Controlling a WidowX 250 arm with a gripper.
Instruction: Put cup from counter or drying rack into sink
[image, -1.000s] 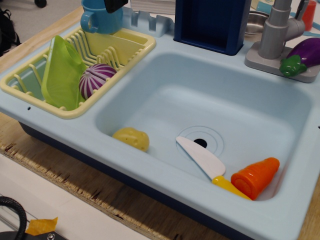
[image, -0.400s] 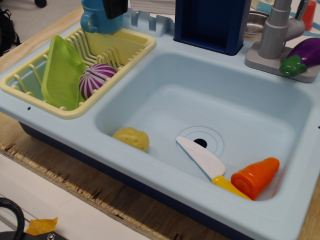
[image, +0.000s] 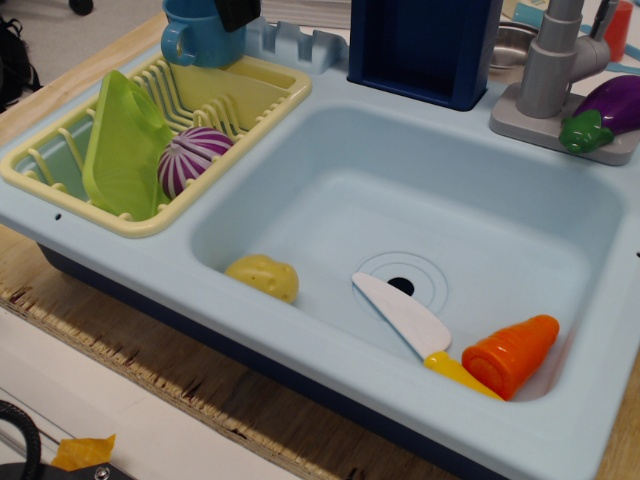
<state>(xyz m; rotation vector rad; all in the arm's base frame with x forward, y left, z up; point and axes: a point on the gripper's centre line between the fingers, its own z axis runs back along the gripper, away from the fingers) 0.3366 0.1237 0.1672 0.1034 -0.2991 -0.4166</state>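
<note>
Single view, looking down at the bench from its front edge.

Cup (image: 200, 36) sits at the far-left corner, at the far end of the drying rack (image: 150, 225); top is cropped by the frame, handle points left. Whether it rests on the rack edge or on the counter (image: 330, 340) behind can't be told.

Gripper (image: 237, 10) shows only as a dark piece at the cup's right rim, mostly out of frame. Looks to be on or in the rim, but open and not gripping the cup.

Likely step: grasp and lift. To do it well: pinch the cup wall firmly, lift straight up until it clears the rack ribs, then carry right and toward the front over the sink (image: 560, 160).

Basin already holds a potato (image: 263, 277), knife (image: 405, 316) and carrot (image: 510, 353) along the front. The far half is bare, so release there, low, to avoid bounce.
</note>
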